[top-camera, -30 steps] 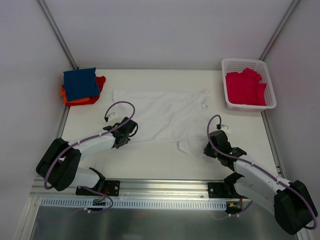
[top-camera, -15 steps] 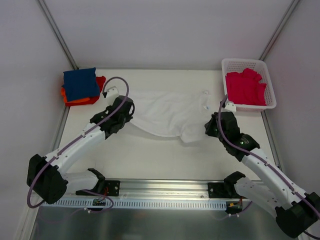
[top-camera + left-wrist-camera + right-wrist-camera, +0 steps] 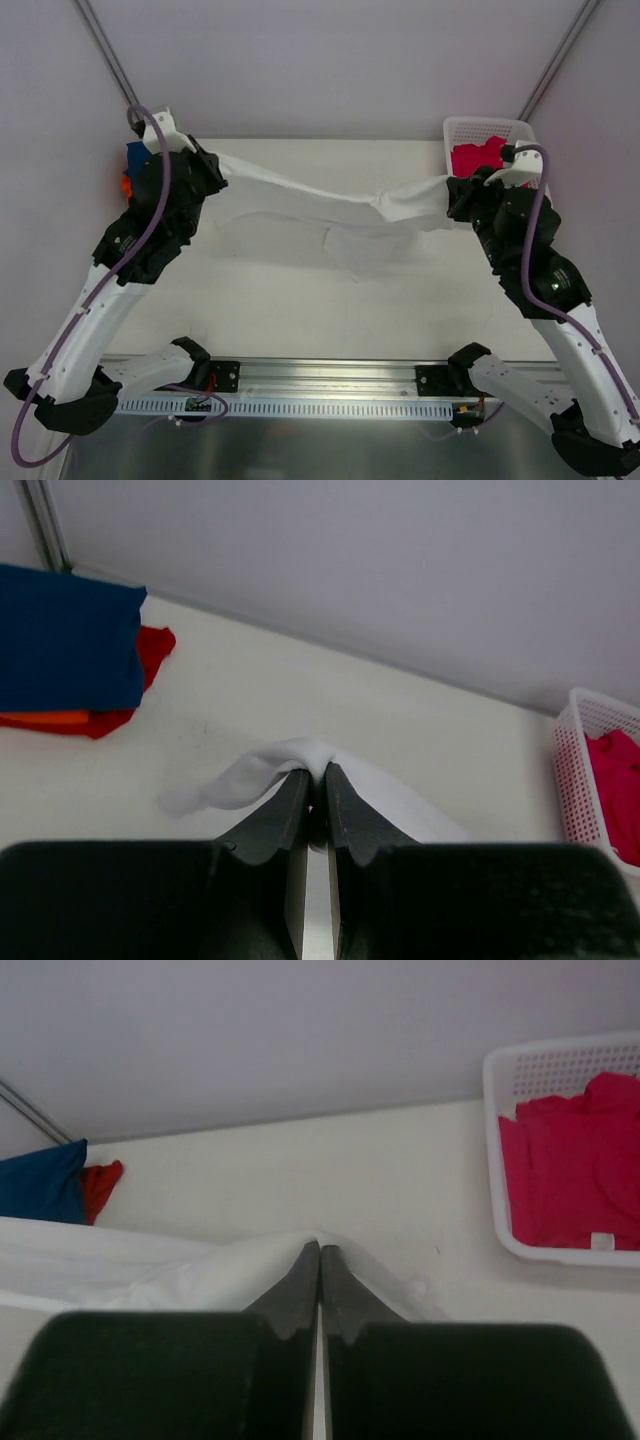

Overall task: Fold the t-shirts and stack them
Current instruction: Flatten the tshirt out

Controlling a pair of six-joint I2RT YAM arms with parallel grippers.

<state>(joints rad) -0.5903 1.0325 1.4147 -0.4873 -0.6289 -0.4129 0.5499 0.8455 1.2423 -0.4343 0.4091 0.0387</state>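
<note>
- The left gripper [image 3: 314,776] has its jaws pinched almost together on a fold of the white shirt [image 3: 330,208]. The cloth bulges out just past the tips in its wrist view.
- The right gripper [image 3: 320,1248] is fully closed on another edge of the same shirt, with cloth spilling to both sides of the tips.
- From above, the left gripper [image 3: 205,168] is at the upper left of the frame and the right gripper [image 3: 462,195] at the upper right. The shirt is strung between them as a sagging band, and a loose part hangs down near the frame's centre.
- A second ago the shirt lay spread flat on the table [image 3: 300,310], with both arms low at its near corners. Half a second ago they were carrying those corners upward. Now both arms are raised and spread wide, and most of the shirt is off the surface.
- This looks like the shirt being lifted and stretched to spread it out, so no fold is begun yet. The slack middle may wrinkle or double up when it is set down.
- The navy shirt [image 3: 65,635] sits on the red shirt [image 3: 150,652] at the upper left, unmoved and now half hidden by the left arm from above.
- The pink shirts [image 3: 580,1160] remain in the basket [image 3: 480,128] at the upper right, so more folding is left.
</note>
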